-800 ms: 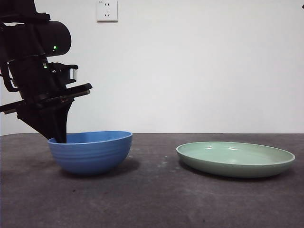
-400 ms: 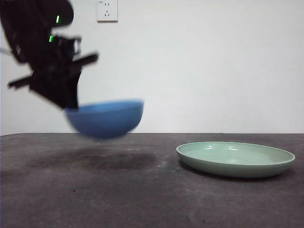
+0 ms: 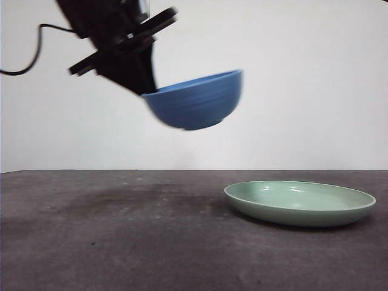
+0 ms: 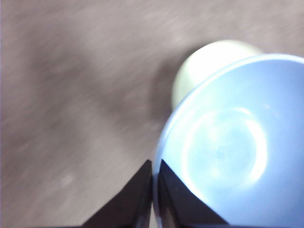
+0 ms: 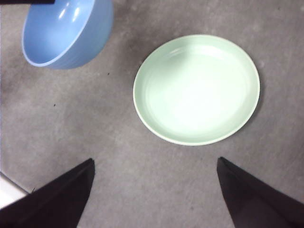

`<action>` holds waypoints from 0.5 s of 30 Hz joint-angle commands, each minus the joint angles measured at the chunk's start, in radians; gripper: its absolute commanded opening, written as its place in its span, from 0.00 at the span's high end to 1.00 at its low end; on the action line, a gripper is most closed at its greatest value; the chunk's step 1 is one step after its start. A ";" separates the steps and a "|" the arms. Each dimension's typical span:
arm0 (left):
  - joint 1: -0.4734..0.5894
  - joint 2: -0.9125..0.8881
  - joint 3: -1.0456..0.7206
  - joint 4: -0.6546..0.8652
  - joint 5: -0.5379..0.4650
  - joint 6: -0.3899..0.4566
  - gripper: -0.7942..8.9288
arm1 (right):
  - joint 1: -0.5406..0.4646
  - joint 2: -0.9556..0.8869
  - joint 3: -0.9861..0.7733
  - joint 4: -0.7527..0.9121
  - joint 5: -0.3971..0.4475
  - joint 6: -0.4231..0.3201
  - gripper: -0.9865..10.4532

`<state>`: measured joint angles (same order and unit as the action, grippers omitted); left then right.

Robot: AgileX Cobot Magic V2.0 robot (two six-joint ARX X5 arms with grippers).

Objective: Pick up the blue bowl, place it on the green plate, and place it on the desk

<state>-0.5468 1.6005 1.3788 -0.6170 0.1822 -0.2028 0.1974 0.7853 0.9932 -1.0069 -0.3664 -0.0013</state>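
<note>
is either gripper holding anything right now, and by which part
The left gripper holds the blue bowl by its rim, jaws shut on the wall, lifted off the desk. The right gripper is open and holds nothing.

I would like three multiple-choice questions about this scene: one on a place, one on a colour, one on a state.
1. Where is the blue bowl?
A. in the air, beside and above the green plate
B. on the plate
C. on the desk

2. What colour is the plate?
A. red
B. pale green
C. white

3. How is the left claw?
A. open, holding nothing
B. out of view
C. shut on the bowl's rim

Answers:
1. A, the front view shows bare wall beneath the bowl.
2. B, the right wrist view shows it plainly.
3. C, its jaws pinch the rim in the left wrist view.
</note>
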 commanded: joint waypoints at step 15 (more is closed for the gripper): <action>-0.145 0.489 0.482 -0.099 0.003 -0.030 0.91 | 0.003 -0.110 0.019 -0.083 -0.002 0.025 0.55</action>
<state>-0.6800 2.0453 1.8114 -0.7132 0.1818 -0.2306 0.1974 0.6735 0.9932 -1.0927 -0.3664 0.0086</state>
